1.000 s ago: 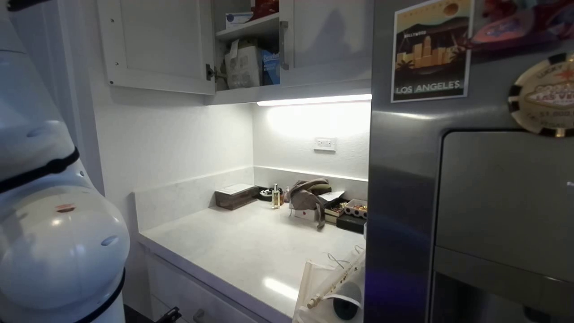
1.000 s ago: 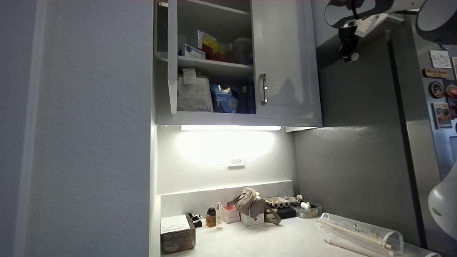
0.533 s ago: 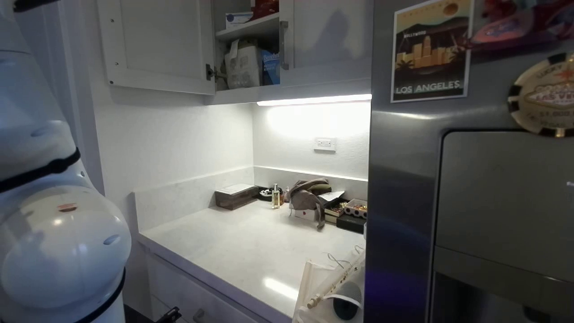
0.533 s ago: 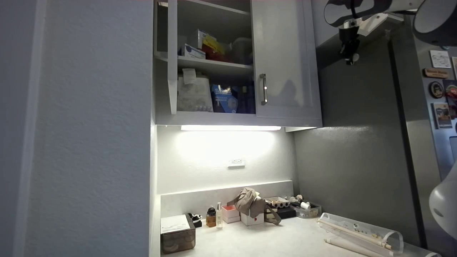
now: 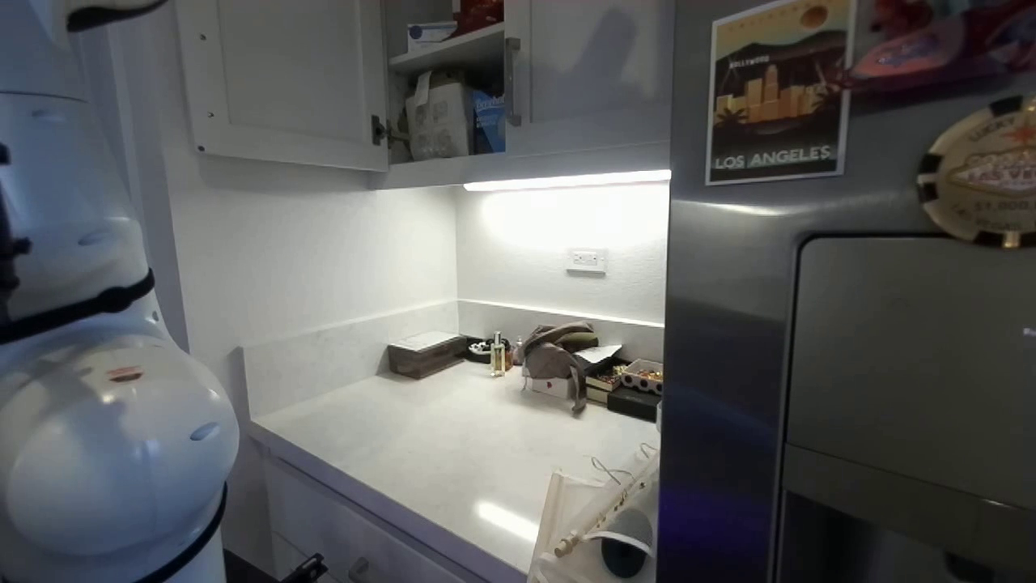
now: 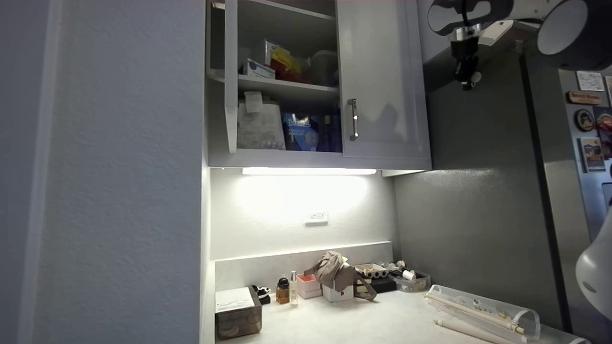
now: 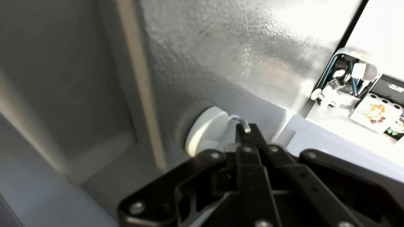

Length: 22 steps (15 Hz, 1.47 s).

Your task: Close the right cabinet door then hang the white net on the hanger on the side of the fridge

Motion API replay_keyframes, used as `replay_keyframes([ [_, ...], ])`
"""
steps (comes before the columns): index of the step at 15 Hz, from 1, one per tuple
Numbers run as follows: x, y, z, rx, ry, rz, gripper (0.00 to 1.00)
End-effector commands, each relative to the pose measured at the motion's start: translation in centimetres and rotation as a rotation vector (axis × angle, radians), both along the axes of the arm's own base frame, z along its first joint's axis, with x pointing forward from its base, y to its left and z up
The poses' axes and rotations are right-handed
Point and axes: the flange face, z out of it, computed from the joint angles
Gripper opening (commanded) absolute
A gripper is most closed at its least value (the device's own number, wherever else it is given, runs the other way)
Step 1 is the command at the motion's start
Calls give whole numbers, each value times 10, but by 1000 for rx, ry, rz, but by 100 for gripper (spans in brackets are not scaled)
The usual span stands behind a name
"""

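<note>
1. In the wrist view the gripper (image 7: 249, 134) is narrow, its two black fingers together; whether anything thin is caught between them cannot be told.
2. In that view a white round hanger (image 7: 205, 130) sits on the grey side of the fridge (image 7: 202, 47), just beside the fingertips. Its bent hook (image 7: 239, 118) shows against them; whether they touch cannot be told.
3. Where the white net is cannot be told from any of the views.
4. At that view's upper right, a small tray (image 7: 355, 52) full of little items lies near a dotted box (image 7: 375, 112).
5. In an exterior view the gripper points down beside the fridge, the hanger near its tips. The right cabinet door (image 6: 385, 81) lies flat against the wall cabinet (image 6: 287, 158); the left door (image 6: 231, 81) stands swung out. On the counter (image 6: 363, 322) are a brown cloth (image 6: 330, 271) draped over a white box (image 6: 338, 293), and a clear roll (image 6: 507, 306) with a pale rod (image 6: 471, 311).
6. In an exterior view the white arm (image 5: 113, 453) fills the left edge. The right cabinet door is flat here too, and the fridge front carries a Los Angeles card (image 5: 777, 93) and a round magnet (image 5: 987, 174).
</note>
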Motion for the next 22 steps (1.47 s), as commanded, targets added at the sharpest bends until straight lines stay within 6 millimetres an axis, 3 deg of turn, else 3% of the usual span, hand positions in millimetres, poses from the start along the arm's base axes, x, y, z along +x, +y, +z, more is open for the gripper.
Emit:
replay_keyframes([
  [1, 5, -1, 3, 17, 52, 25, 0],
  [8, 14, 0, 1, 31, 63, 31, 0],
  [14, 34, 35, -3, 92, 47, 135, 0],
  [18, 53, 61, -31, 149, 135, 193, 0],
  [22, 66, 69, -66, 199, 209, 177, 0],
])
